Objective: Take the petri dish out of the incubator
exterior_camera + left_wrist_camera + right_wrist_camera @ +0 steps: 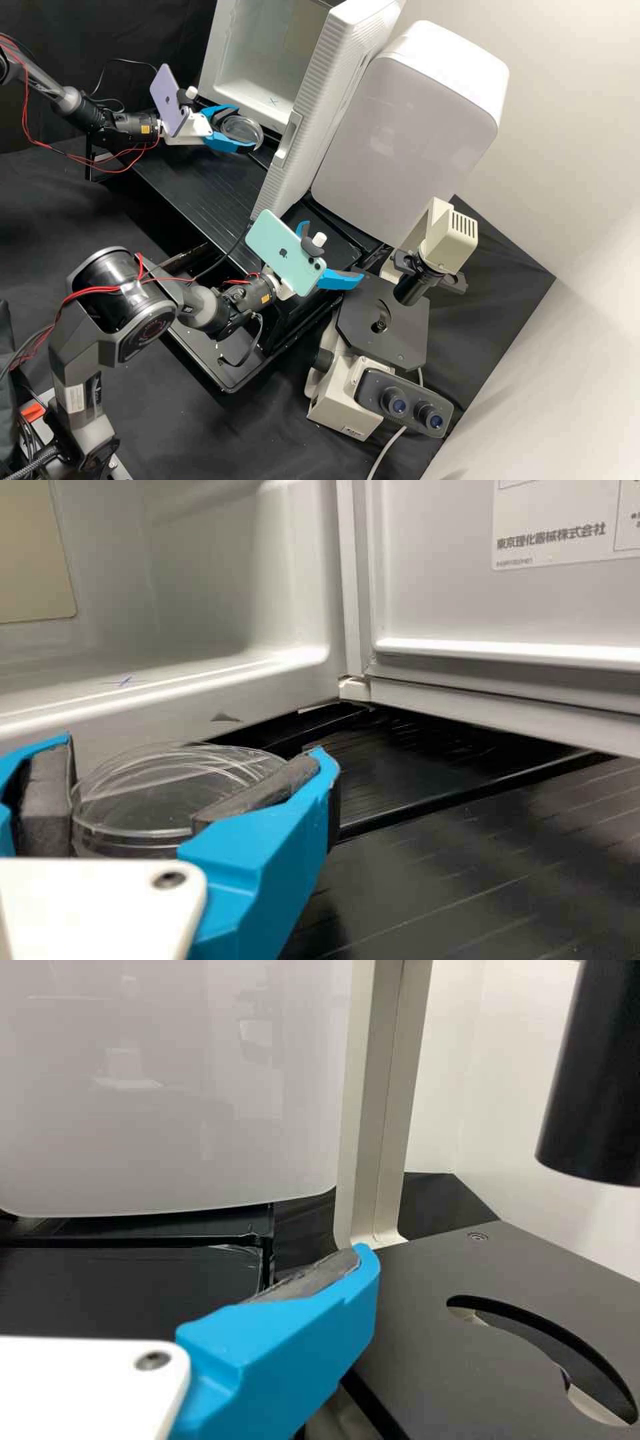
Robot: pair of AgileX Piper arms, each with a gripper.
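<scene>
Above the black tabletop (60, 200), just outside the mouth of the open incubator (260, 47), the left jaws grip the petri dish (165, 790) by its rim (lid apparently on). We'd judge it best to draw straight back, level and slow, so the dish neither tilts nor slips.

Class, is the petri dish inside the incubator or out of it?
Out. The left gripper holds the dish in front of the open incubator's front lip, above the black tray.
</scene>
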